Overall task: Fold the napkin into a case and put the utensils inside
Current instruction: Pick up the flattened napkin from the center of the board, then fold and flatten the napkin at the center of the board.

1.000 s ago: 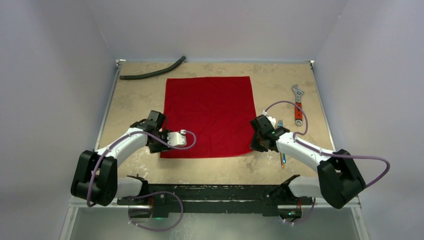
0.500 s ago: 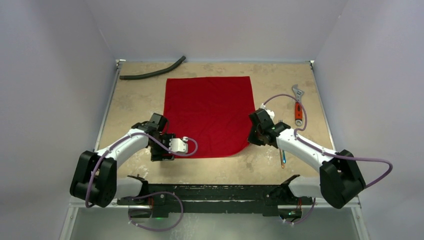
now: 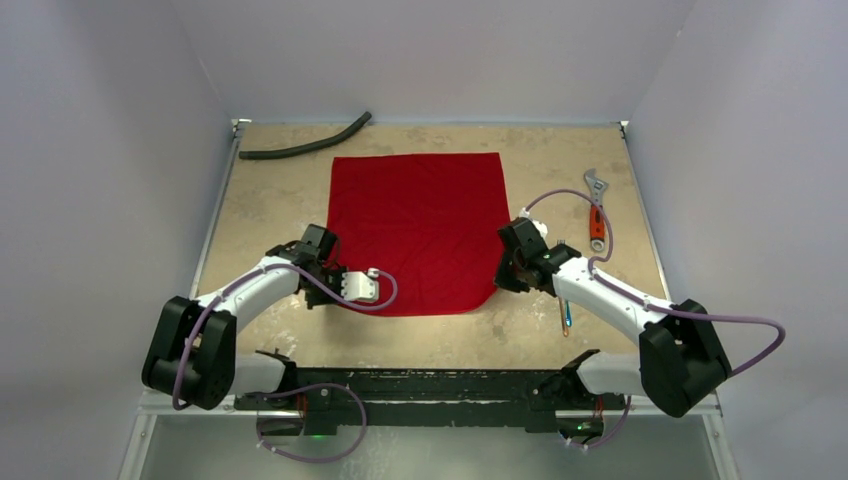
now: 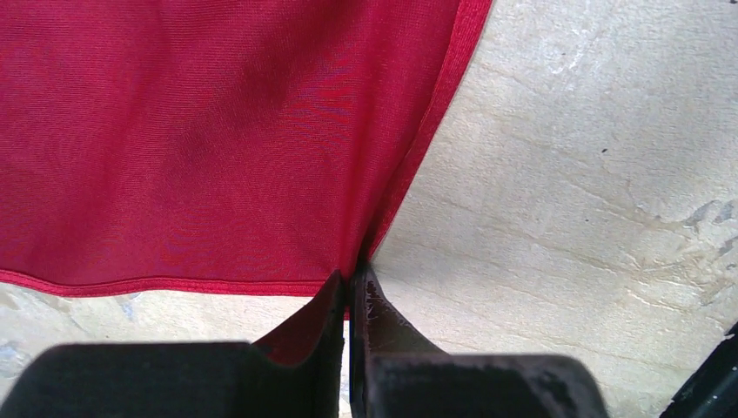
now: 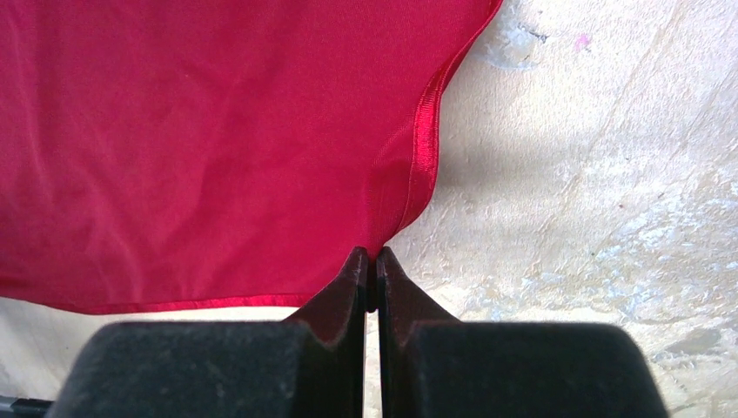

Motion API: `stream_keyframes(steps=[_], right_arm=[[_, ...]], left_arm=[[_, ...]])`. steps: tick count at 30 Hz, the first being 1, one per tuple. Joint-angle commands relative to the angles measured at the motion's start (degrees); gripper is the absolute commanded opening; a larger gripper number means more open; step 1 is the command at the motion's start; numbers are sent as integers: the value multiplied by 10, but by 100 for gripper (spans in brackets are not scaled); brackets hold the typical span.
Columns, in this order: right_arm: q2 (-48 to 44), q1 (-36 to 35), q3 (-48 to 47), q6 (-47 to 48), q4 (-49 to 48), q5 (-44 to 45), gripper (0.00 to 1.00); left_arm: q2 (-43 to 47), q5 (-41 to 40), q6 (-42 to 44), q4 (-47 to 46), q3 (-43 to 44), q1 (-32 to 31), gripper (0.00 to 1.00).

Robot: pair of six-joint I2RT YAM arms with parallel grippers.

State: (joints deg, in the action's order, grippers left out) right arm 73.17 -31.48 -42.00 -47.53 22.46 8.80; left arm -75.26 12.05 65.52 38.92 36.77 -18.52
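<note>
Red and faintly glossy, the napkin (image 3: 415,225) is lying spread across the middle of the mottled stone-look worktop (image 3: 270,200). Its far hem is sitting flat and running parallel to the worktop's far edge, while both arms are reaching in at its near corners.

The left gripper (image 4: 351,287) is pinching the cloth's near-left corner. Its two black fingers are pressing together with red fabric caught between them, and the hem is rising off the surface into the tips. From there the cloth is fanning out toward the far edge.

The right gripper (image 5: 372,270) is clamping the near-right corner in the same way. Its fingers are closing tightly on the satin border, which is curling up to meet them and casting a soft shadow on the bare top beside it.

From above, the napkin's near edge is bowing in a curve between the two grippers, and its near-right corner is looking rounded rather than square.

A slim utensil (image 3: 566,318) with a blue tip is lying on bare worktop toward the near-right corner. It is partly under the right forearm and clear of the cloth. An orange-handled wrench (image 3: 596,210) is resting near the right edge, well apart from the napkin. A black hose (image 3: 305,142) is lying at the far-left corner.
</note>
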Motion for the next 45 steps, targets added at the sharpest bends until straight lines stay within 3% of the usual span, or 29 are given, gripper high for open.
stream_keyframes(steps=[1,17,29,33,45], right_arm=[[1,-3,-29,0,24,-1,5],[-71,-2,-1,9,53,-4,0],[-157,-2,2,22,134,-20,0],[-129,-2,-47,18,127,-26,0],[58,42,-251,72,54,7,0]], left_arm=[[5,-3,-3,-15,6,-2,0],[95,29,-11,124,60,1,0],[149,16,-16,206,85,1,0],[151,2,-48,167,106,1,0],[34,-189,-167,-93,167,3,0]])
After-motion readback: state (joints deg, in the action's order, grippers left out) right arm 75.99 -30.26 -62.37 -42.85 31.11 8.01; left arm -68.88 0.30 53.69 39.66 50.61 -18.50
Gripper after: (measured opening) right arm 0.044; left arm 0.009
